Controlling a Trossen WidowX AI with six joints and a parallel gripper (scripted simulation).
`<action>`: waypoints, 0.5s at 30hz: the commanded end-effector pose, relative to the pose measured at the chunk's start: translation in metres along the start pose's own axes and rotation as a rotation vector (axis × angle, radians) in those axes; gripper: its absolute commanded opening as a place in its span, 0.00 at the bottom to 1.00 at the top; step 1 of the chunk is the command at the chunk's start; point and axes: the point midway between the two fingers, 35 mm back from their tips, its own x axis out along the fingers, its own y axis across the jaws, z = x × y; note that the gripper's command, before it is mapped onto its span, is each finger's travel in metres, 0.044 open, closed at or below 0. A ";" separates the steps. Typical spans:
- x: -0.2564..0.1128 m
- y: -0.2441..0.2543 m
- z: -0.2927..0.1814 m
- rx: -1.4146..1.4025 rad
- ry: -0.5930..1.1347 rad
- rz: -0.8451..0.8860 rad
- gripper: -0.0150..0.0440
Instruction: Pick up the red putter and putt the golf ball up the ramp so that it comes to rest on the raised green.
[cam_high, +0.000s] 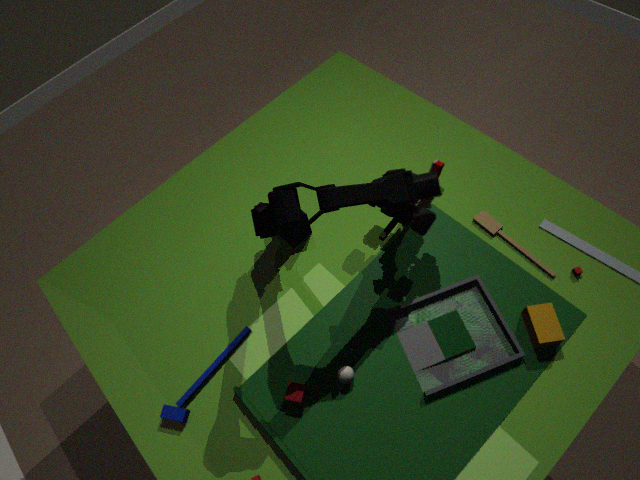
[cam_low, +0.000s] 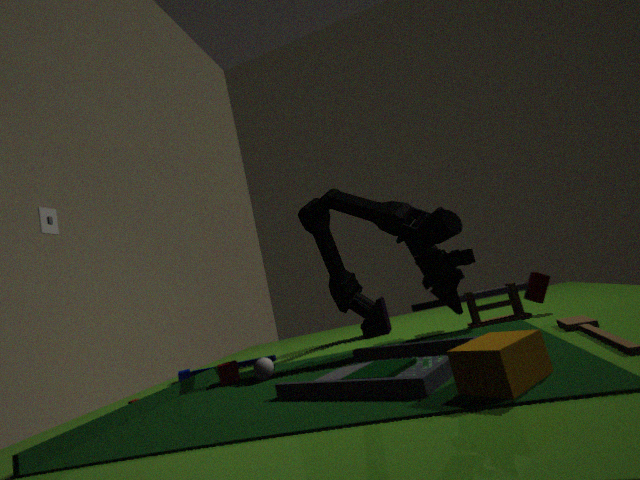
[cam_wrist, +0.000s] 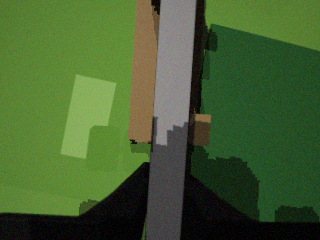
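The red putter (cam_high: 438, 166) (cam_low: 537, 287) (cam_wrist: 175, 60) has a red head and a grey shaft, and lies across the wooden stand (cam_low: 471, 308) (cam_wrist: 144, 75). My gripper (cam_low: 456, 308) (cam_wrist: 160, 169) is shut on its shaft, on the handle side of the stand; in the top view the arm hides the fingertips. The white golf ball (cam_high: 346, 373) (cam_low: 263, 368) rests on the dark green mat (cam_high: 361, 439) (cam_low: 180, 423). It is in front of the grey ramp (cam_high: 419, 347) (cam_low: 338, 373), which leads to the raised green (cam_high: 451, 334) (cam_low: 379, 368) inside low grey walls.
A red block (cam_high: 294, 393) (cam_low: 228, 373) sits near the ball, on the side away from the ramp. An orange block (cam_high: 545, 322) (cam_low: 501, 361) stands beyond the walls. A blue putter (cam_high: 214, 365), a wooden putter (cam_high: 487, 223) (cam_low: 577, 322) and a grey bar (cam_high: 589, 250) lie around the mat.
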 end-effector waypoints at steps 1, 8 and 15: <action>-0.020 -0.003 0.009 0.000 -0.014 -0.005 0.25; -0.064 -0.002 0.021 -0.001 -0.016 -0.005 0.25; -0.093 0.001 0.026 -0.001 -0.016 -0.004 0.25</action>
